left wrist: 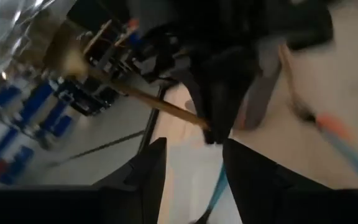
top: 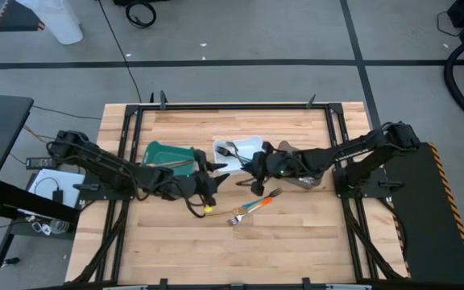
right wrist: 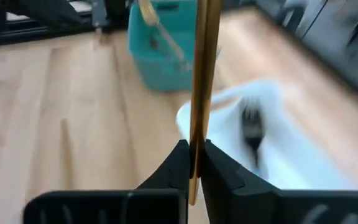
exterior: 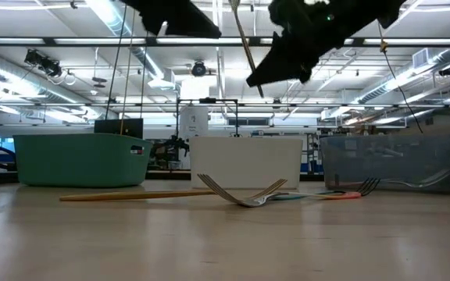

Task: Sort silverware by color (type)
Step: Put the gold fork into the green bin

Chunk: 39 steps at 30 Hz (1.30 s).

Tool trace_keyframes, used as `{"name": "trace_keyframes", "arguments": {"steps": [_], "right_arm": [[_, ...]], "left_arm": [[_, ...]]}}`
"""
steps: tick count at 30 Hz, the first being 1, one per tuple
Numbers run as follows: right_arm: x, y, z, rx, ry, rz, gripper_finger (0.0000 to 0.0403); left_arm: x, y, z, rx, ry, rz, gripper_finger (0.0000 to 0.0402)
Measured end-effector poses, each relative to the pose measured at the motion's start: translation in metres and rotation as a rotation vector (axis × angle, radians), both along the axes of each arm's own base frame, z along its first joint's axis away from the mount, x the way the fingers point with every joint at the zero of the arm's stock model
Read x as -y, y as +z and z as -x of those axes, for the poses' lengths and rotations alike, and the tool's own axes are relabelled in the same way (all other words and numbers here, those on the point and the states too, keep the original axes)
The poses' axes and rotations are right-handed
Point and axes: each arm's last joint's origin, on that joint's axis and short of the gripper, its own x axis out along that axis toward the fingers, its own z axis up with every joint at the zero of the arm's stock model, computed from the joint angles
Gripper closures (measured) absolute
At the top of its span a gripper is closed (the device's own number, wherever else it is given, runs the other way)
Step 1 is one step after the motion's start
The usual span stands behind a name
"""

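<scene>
My right gripper (right wrist: 191, 163) is shut on a gold utensil (right wrist: 202, 68), held in the air over the table's middle. It also shows in the low view as a slim gold utensil (exterior: 245, 48). My left gripper (left wrist: 194, 171) stands open just to its left, with nothing between its fingers, facing my right gripper (left wrist: 219, 112). On the table lie a silver fork (exterior: 248, 195), an orange-and-blue-handled fork (top: 254, 206) and a gold piece (exterior: 131, 195). The teal bin (top: 167, 153) holds a gold spoon (right wrist: 157, 28). The white bin (top: 248, 145) holds a dark fork (right wrist: 252, 127). My right gripper pinches the gold utensil's slim handle (right wrist: 195, 146) between its two fingertips, near one end. A short stub (right wrist: 192, 193) passes back between the fingers. The rest reaches out ahead of the fingers. The utensil is lifted clear of the table and slants steeply in the low view.
A grey-brown bin (top: 303, 176) sits right of the white bin, under my right arm. The three bins stand in a row across the table's middle. Bare wood (top: 240, 250) lies toward the near edge. A black frame (top: 216, 105) borders the table.
</scene>
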Motion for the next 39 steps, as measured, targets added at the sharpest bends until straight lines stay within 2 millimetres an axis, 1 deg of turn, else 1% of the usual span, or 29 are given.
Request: {"name": "trace_keyframes", "arguments": {"steps": [3, 6, 14, 17, 21, 26, 30, 33, 36, 39], "right_arm": [[0.007, -0.004, 0.001, -0.021, -0.004, -0.169, 0.0365], [0.013, -0.007, 0.001, -0.042, 0.024, -0.315, 0.0361], [0.021, -0.006, 0.001, -0.062, 0.134, -0.57, 0.0368], [0.024, -0.006, 0.002, -0.075, 0.152, -0.652, 0.0368], [0.026, -0.006, 0.002, -0.093, 0.173, -0.762, 0.0368], [0.029, -0.006, 0.003, -0.104, 0.181, -0.836, 0.0368], [0.028, -0.005, 0.002, -0.1, 0.19, -0.846, 0.0368], [0.028, -0.004, 0.002, -0.09, 0.205, -0.851, 0.0368], [0.028, -0.003, 0.001, -0.08, 0.212, -0.85, 0.0368], [0.029, -0.003, 0.001, -0.081, 0.21, -0.85, 0.0368]], "left_arm": [[0.002, -0.006, -0.002, -0.092, -0.026, -0.128, 0.0241], [0.003, -0.015, -0.007, -0.189, -0.06, -0.267, 0.0241], [0.007, -0.045, -0.024, -0.464, -0.163, -0.693, 0.0242], [0.008, -0.05, -0.032, -0.503, -0.128, -0.821, 0.0242], [0.01, -0.052, -0.04, -0.505, -0.126, -0.959, 0.0242], [0.006, -0.054, -0.046, -0.551, -0.134, -1.067, 0.0242], [0.001, -0.057, -0.048, -0.595, -0.145, -1.112, 0.0242], [0.0, -0.057, -0.049, -0.589, -0.164, -1.124, 0.0244], [0.0, -0.057, -0.049, -0.578, -0.183, -1.135, 0.0255], [0.0, -0.057, -0.049, -0.576, -0.195, -1.142, 0.0275]]}}
